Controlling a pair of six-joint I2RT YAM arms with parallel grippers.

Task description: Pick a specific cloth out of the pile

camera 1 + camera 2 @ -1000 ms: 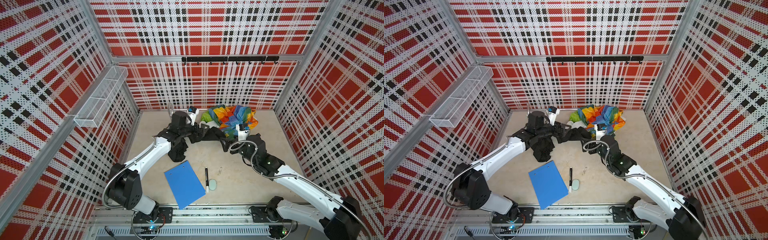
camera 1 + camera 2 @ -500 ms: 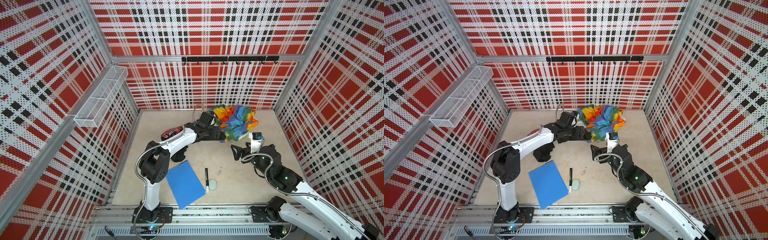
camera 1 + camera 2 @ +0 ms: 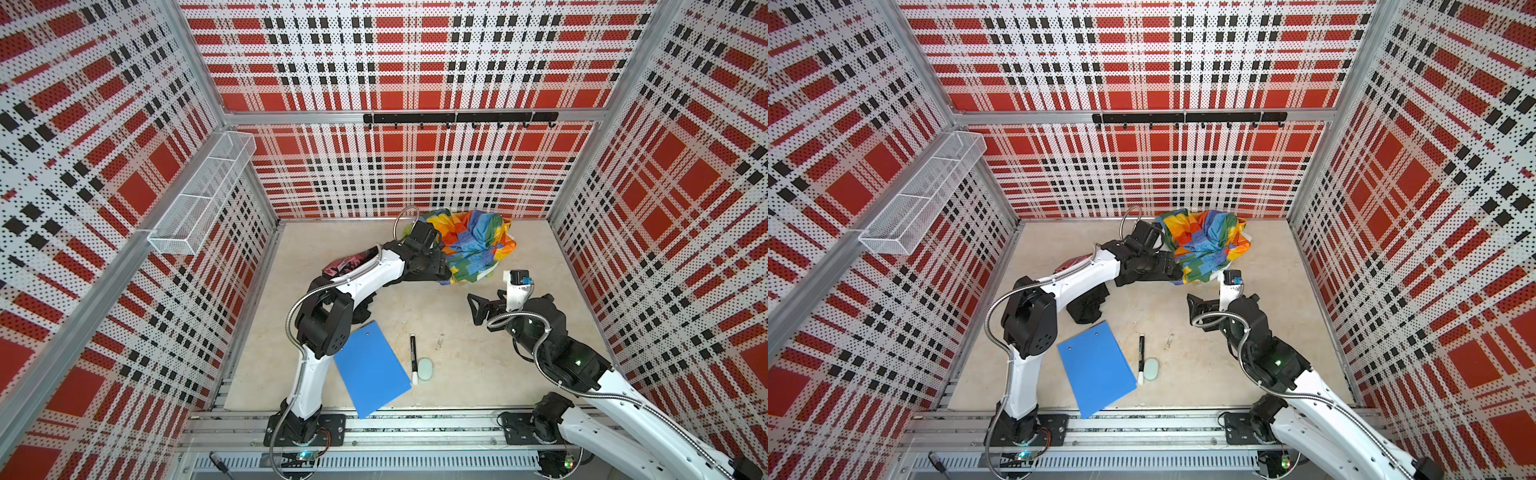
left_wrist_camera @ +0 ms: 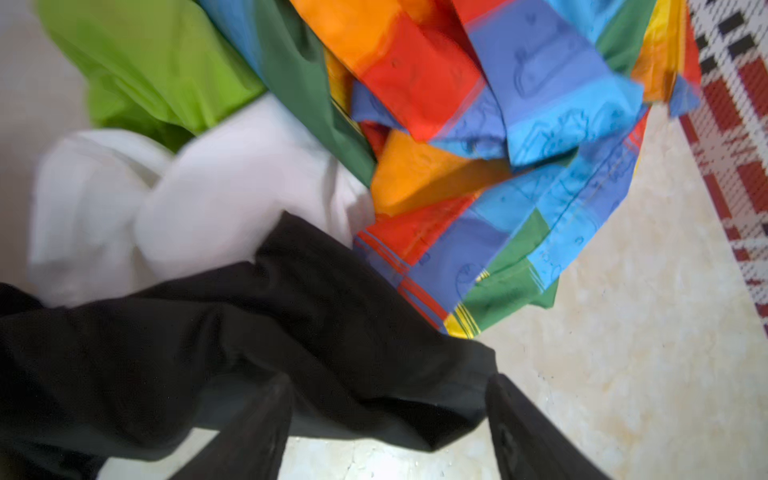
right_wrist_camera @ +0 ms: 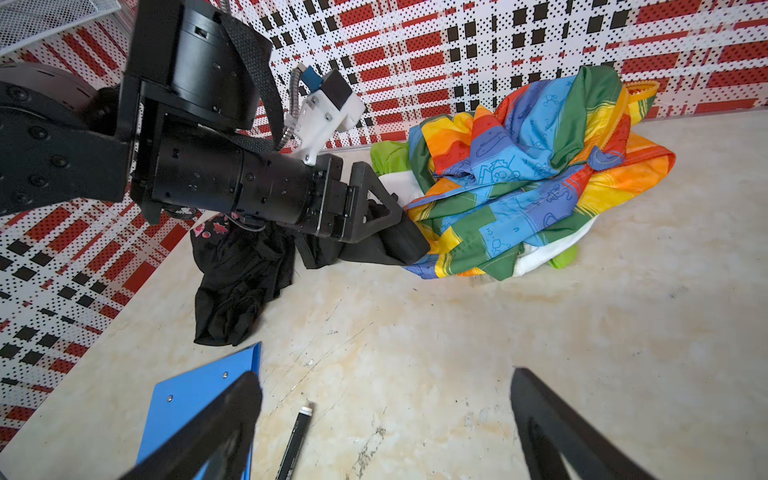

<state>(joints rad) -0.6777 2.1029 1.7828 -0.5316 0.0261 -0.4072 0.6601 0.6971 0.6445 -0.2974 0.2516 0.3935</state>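
Two arms are in the cell, and only one is engaged.

In both top views, the left end effector sits at the near edge of the heap of rainbow patchwork, white and lime-green cloths. Its arm lies across the large black fabric garment with a pink and red printed patch. That garment sprawls on the beige counter, just left of the heap. The right end effector hangs spread and empty, well apart. I judge it is parked there to keep clear.

In the left wrist view, the fingers stand apart astride a black fold, not pinching it. This end of the garment lies against the white cloth. I judge that is why I reach here, to draw it free.

In the right wrist view, the garment is matte, crumpled and limp. Its patch lies at the end away from the heap.
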